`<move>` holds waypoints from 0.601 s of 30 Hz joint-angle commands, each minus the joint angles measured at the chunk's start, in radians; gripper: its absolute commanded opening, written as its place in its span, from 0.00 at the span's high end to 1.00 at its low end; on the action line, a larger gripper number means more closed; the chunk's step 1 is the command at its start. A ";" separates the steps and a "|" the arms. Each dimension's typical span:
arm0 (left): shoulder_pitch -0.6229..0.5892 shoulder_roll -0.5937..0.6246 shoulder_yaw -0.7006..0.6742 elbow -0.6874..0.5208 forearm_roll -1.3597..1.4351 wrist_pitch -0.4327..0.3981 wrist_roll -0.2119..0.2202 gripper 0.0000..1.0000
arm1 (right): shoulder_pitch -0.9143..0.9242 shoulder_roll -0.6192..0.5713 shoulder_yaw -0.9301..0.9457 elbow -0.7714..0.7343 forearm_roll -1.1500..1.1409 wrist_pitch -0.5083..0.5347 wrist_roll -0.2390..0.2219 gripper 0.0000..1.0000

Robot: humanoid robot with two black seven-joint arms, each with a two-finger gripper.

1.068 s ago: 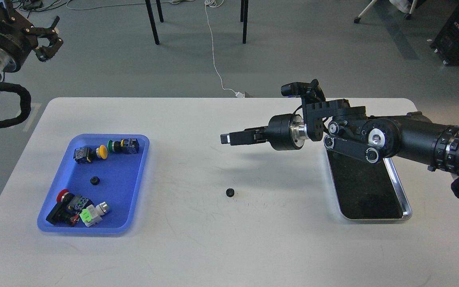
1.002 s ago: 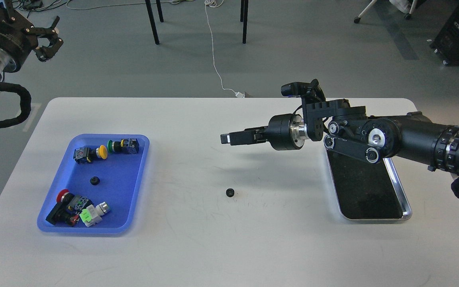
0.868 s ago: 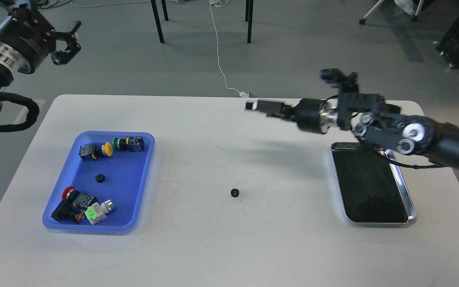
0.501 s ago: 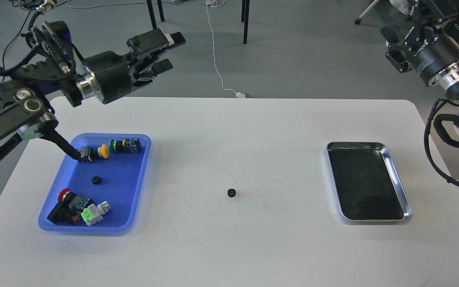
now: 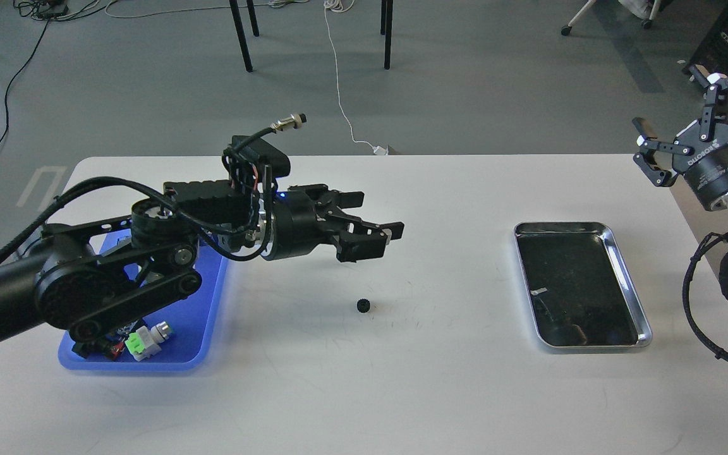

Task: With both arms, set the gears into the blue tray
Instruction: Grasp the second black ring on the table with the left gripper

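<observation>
One small black gear [image 5: 363, 306] lies alone on the white table near its middle. My left arm reaches in from the left, crossing over the blue tray [image 5: 211, 311] and hiding most of it. The left gripper [image 5: 382, 215] hangs open above the table, just behind and slightly right of the gear, with nothing between its fingers. Far to the right, off the table's edge, my right gripper [image 5: 694, 120] is raised, open and empty. Whether a gear lies in the blue tray is hidden by the arm.
A steel tray with black lining [image 5: 563, 226] lies on the right side of the table. Push-button switches [image 5: 146, 338] show at the blue tray's near end. Chair legs and cables are on the floor beyond the table.
</observation>
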 commanded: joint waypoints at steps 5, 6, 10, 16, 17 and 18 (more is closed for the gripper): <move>0.084 -0.068 0.155 0.135 0.375 0.189 -0.003 0.14 | -0.069 0.000 0.056 0.005 0.001 0.005 0.000 0.02; 0.101 -0.070 0.155 0.136 0.375 0.192 -0.003 0.17 | -0.069 0.000 0.058 0.005 0.001 0.005 0.000 0.02; 0.140 -0.089 0.155 0.167 0.375 0.190 -0.003 0.28 | -0.069 0.000 0.058 0.006 0.001 0.005 0.000 0.02; 0.144 -0.174 0.155 0.268 0.375 0.192 -0.002 0.41 | -0.068 0.002 0.061 0.008 0.001 0.005 0.000 0.02; 0.150 -0.183 0.155 0.276 0.375 0.192 -0.002 0.42 | -0.068 0.002 0.061 0.008 0.001 0.005 0.000 0.02; 0.155 -0.188 0.155 0.281 0.375 0.192 -0.002 0.42 | -0.068 0.002 0.064 0.008 0.001 0.005 0.000 0.02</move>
